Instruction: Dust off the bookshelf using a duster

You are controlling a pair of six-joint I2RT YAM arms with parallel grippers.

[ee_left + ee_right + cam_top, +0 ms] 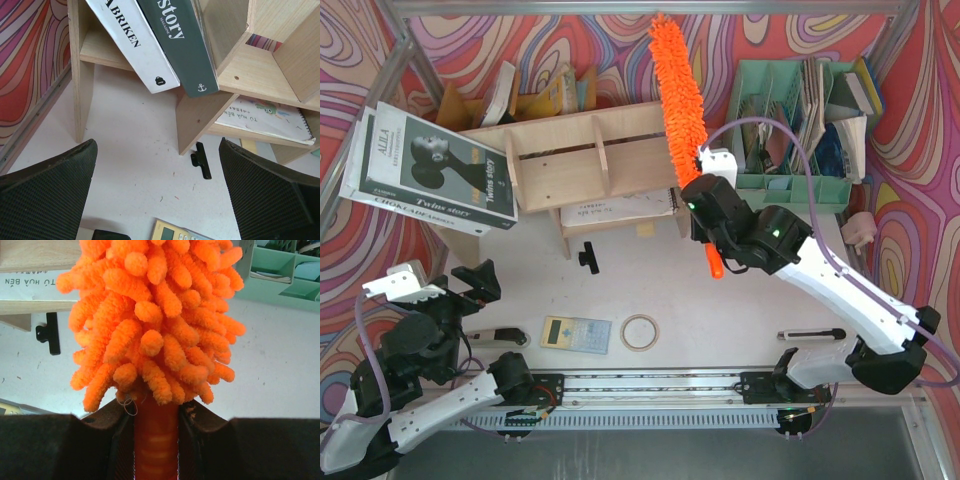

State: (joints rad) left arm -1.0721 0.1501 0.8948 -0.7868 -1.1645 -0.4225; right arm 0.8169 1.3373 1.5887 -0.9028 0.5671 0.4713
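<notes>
Down at the near left, the left gripper hangs released, its two black fingers spread wide over the white table and holding nothing. Just beyond it, two large books lean tilted against the left end of the bookshelf; the left wrist view shows their lower corners jutting past the shelf's left bay. The bookshelf itself stands in the far middle of the table, pale wood with upright dividers, and a spiral notebook lies on its lower tier. Brown cardboard book holders stand behind it, by the far wall.

On the table just near of the shelf lies a small black clip. Nearer still, a calculator and a tape ring lie side by side, apart from each other.

Over the right end of the bookshelf runs the duster, its fluffy orange head reaching from the shelf's near edge to the far wall; whether the fibres touch the wood cannot be told. The right gripper is clenched on the smooth orange handle directly below the head, and the handle's end pokes out on its near side. Right of it stands a mint-green organiser stuffed with books, and a black pen lies near the right arm's base.
</notes>
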